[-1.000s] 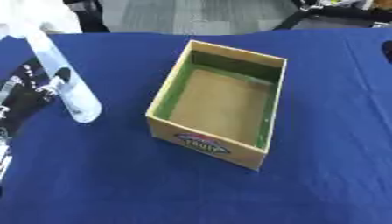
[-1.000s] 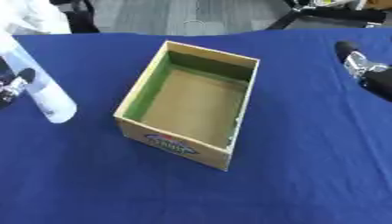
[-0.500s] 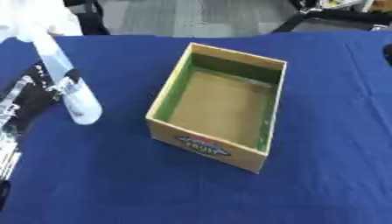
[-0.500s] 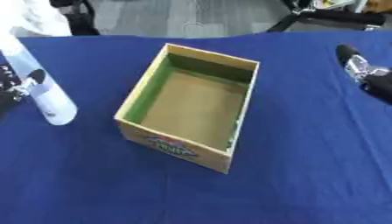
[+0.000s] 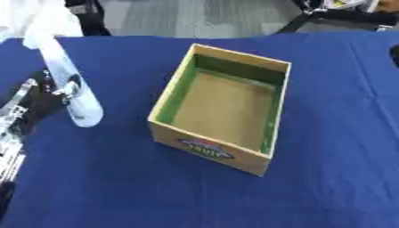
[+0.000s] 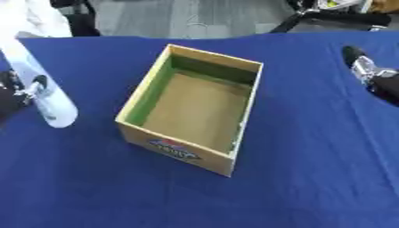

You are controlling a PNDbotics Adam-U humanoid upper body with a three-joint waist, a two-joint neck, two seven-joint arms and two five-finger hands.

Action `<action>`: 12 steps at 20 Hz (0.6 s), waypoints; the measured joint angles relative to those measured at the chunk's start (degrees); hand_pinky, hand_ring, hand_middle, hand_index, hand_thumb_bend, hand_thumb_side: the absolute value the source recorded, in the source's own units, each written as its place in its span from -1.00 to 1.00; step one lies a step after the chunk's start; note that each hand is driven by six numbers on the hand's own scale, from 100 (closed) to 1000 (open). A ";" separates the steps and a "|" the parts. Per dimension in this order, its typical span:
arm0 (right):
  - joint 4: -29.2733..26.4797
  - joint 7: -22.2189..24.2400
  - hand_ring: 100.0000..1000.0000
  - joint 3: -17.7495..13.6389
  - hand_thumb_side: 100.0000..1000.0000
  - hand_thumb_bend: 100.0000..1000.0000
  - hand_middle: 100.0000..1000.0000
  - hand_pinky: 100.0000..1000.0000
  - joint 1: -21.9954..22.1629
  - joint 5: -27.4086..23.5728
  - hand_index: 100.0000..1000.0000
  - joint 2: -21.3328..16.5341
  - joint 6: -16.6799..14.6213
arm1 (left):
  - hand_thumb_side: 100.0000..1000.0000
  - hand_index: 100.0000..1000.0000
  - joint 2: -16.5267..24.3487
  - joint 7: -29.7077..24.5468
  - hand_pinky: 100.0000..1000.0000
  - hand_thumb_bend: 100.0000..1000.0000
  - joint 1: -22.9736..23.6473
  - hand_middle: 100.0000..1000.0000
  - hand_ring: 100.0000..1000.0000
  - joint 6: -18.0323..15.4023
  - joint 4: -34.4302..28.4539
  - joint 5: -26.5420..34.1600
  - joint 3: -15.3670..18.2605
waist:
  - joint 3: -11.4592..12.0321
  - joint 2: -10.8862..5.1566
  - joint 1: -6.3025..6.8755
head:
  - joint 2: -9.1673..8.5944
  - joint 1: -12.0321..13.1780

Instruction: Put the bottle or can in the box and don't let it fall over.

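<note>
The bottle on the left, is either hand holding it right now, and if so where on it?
The left hand is open by the pale bottle's middle, not holding it; the right hand holds nothing.

We saw a table (image 5: 327, 178) covered in matt blue cloth with soft creases. The box (image 5: 221, 108) looked like plain brown cardboard, its inner walls green and dull, a printed label on its front. The bottle (image 5: 71, 89) seemed pale, translucent plastic with a slight sheen. The left hand (image 5: 31, 104) showed black parts and silvery metal; the right hand (image 6: 372, 75) looked alike.
</note>
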 measured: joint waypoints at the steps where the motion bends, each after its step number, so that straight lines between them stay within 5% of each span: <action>1: 0.00 0.03 0.83 0.00 -1.00 -0.05 1.00 1.00 -0.01 0.00 1.00 0.00 -0.01 | -0.92 0.50 -0.01 0.43 1.00 -1.00 -0.04 1.00 1.00 0.15 0.01 0.16 -0.01 | 0.00 0.00 0.00 | 0.00 0.00; 5: 0.00 0.11 0.83 0.00 -1.00 -0.05 1.00 1.00 -0.01 -0.01 1.00 0.00 -0.01 | -0.91 0.38 -0.06 2.10 1.00 -1.00 -0.13 1.00 1.00 0.68 0.09 1.06 -0.20 | -0.03 0.00 0.00 | -0.09 0.00; 12: 0.00 0.16 0.83 0.01 -1.00 -0.04 1.00 1.00 -0.02 -0.13 1.00 0.00 0.03 | -0.47 0.13 -0.11 5.40 1.00 -1.00 -0.16 1.00 1.00 0.96 0.34 2.35 -0.36 | -0.07 0.00 0.01 | -0.13 0.00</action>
